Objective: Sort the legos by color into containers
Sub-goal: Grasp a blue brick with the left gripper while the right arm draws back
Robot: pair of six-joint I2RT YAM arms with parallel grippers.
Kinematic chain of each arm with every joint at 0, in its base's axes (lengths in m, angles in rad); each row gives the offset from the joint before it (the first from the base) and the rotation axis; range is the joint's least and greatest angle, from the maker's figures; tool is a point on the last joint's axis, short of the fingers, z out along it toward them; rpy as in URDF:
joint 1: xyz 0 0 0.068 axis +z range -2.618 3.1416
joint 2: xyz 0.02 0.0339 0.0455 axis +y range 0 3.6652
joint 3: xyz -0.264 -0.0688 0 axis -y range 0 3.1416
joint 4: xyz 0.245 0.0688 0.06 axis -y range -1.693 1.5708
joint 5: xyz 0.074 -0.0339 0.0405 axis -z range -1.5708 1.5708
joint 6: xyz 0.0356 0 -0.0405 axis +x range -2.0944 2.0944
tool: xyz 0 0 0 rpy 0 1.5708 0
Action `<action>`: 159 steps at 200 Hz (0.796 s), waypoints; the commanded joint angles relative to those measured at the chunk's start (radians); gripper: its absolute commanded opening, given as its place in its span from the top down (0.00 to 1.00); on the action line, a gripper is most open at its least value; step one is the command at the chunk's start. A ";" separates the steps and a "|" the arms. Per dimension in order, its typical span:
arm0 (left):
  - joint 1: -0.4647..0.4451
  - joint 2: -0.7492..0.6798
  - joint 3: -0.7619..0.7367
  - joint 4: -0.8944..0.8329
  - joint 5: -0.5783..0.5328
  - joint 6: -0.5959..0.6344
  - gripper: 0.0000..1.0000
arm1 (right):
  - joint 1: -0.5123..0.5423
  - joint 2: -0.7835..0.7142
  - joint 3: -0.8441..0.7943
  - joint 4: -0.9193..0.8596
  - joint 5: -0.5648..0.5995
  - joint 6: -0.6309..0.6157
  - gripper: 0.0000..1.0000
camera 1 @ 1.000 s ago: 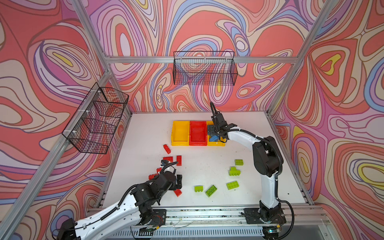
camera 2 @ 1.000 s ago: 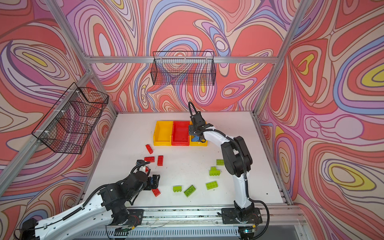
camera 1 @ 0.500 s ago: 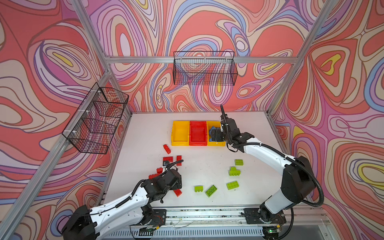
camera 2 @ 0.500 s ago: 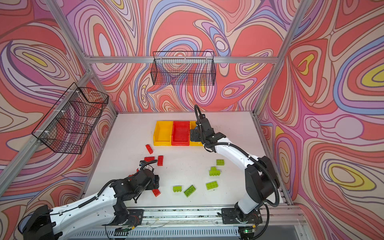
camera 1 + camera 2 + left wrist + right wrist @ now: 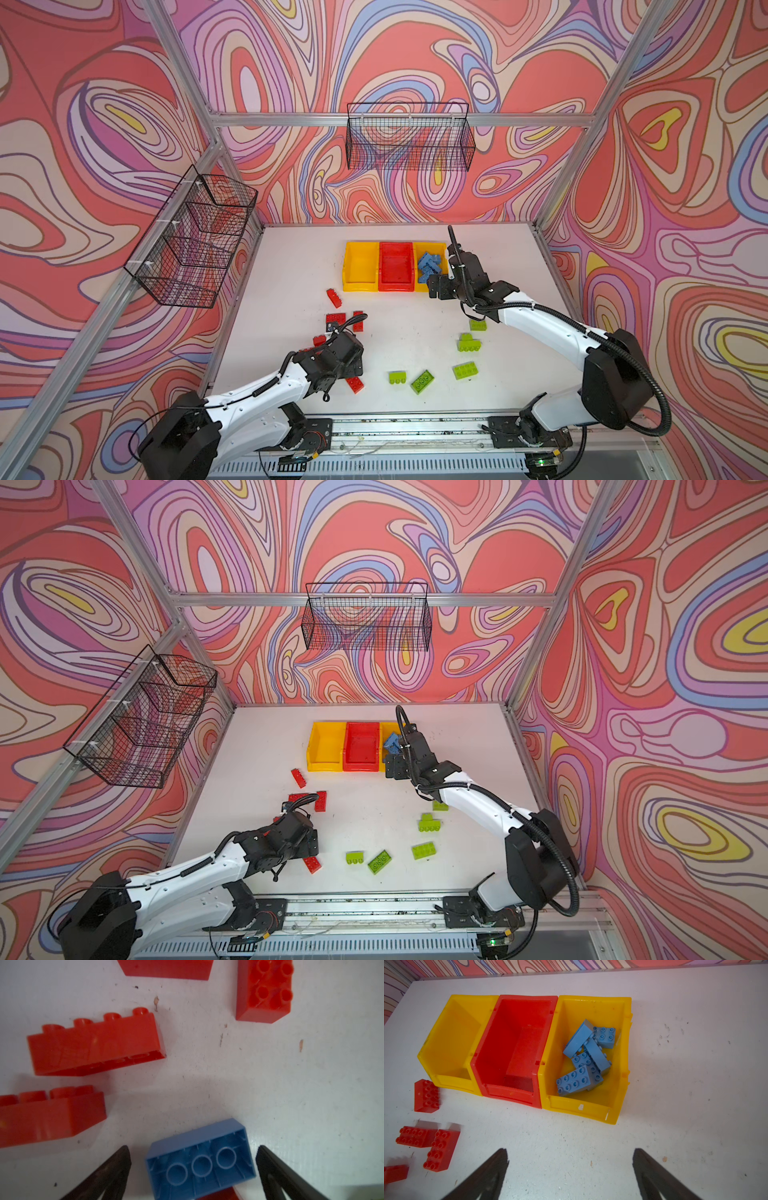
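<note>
We see the left jaws spread apart, low over the surface (image 5: 291, 1084). One blue brick (image 5: 200, 1159) lies between them, hollow underside turned up. One finger (image 5: 116, 1167) stands clear of it; the other is just beside it, and we cannot tell whether it touches. Red bricks (image 5: 95, 1047) lie scattered near the blue brick. All this sits well apart from the red bin (image 5: 396, 266), toward the near edge of the surface.

The right jaws are released wide and hold nothing. They hover over bare surface just in front of the yellow bin (image 5: 625, 1053) joined to the red bin on the right arm's side, where more blue bricks (image 5: 586, 1059) lie heaped. Green bricks (image 5: 465, 370) lie scattered well in front of the red bin, also toward the right arm.
</note>
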 commanded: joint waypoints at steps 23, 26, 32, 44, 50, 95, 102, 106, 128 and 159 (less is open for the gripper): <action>0.012 0.081 0.037 0.017 0.018 -0.022 0.19 | 0.019 -0.018 -0.051 0.054 -0.046 0.018 0.02; 0.013 0.085 0.038 0.017 0.017 -0.022 0.20 | 0.019 -0.020 -0.053 0.054 -0.047 0.019 0.02; 0.015 0.093 0.043 0.016 0.017 -0.023 0.21 | 0.020 -0.023 -0.057 0.054 -0.045 0.019 0.02; 0.016 0.111 0.055 0.010 0.017 -0.022 0.26 | 0.021 -0.032 -0.066 0.054 -0.045 0.016 0.02; 0.016 0.118 0.061 0.005 0.019 -0.023 0.28 | 0.022 -0.039 -0.069 0.051 -0.045 0.016 0.02; 0.016 0.162 0.108 -0.039 0.035 -0.014 0.42 | 0.021 -0.108 -0.096 0.039 -0.044 0.014 0.02; 0.016 0.166 0.145 -0.046 0.036 -0.011 0.42 | 0.020 -0.119 -0.100 0.036 -0.046 0.013 0.02; 0.016 0.167 0.154 -0.050 0.036 -0.010 0.42 | 0.020 -0.125 -0.102 0.033 -0.043 0.013 0.02; 0.016 0.173 0.191 -0.067 0.034 0.003 0.43 | 0.022 -0.160 -0.115 0.017 -0.035 0.012 0.02; 0.016 0.201 0.271 -0.095 0.027 0.040 0.44 | 0.021 -0.232 -0.146 -0.010 -0.022 0.020 0.02</action>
